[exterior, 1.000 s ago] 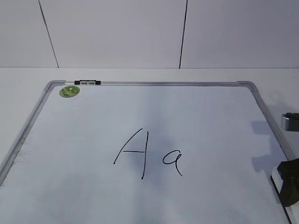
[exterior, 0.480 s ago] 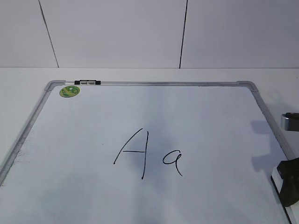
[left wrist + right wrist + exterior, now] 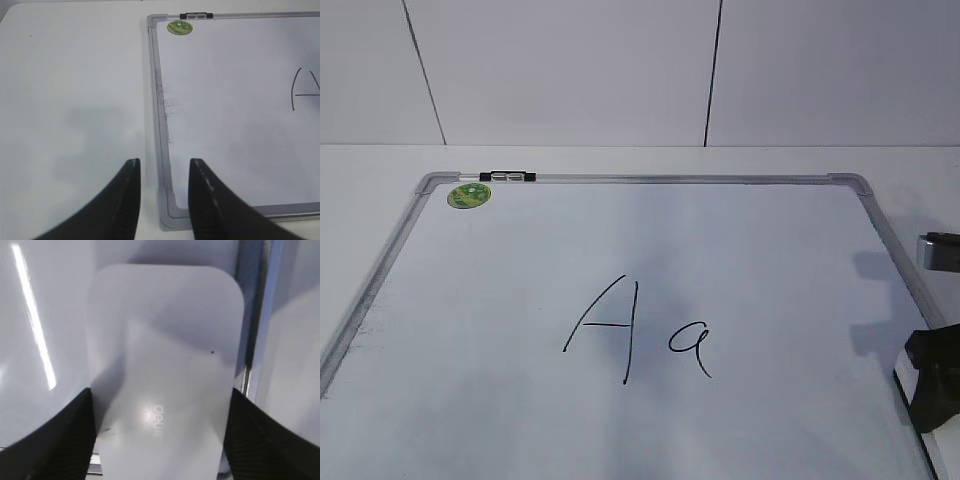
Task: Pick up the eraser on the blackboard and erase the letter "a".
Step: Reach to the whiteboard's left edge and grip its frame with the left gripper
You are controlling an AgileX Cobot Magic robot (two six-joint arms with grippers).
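Observation:
The blackboard is a white board in a grey frame lying flat on the table. A small handwritten letter "a" sits right of a larger "A". My right gripper is shut on the white eraser, one finger on each long side, next to the board's right frame. In the exterior view this gripper is at the right edge, well right of the "a". My left gripper is open and empty over the board's near left corner.
A round green sticker sits at the board's far left corner, also in the left wrist view. A black clip is on the far frame. A grey part of the right arm shows at the right edge. White table surrounds the board.
The right gripper with the eraser has shifted slightly up and left in the exterior view. The board and letters are unchanged.

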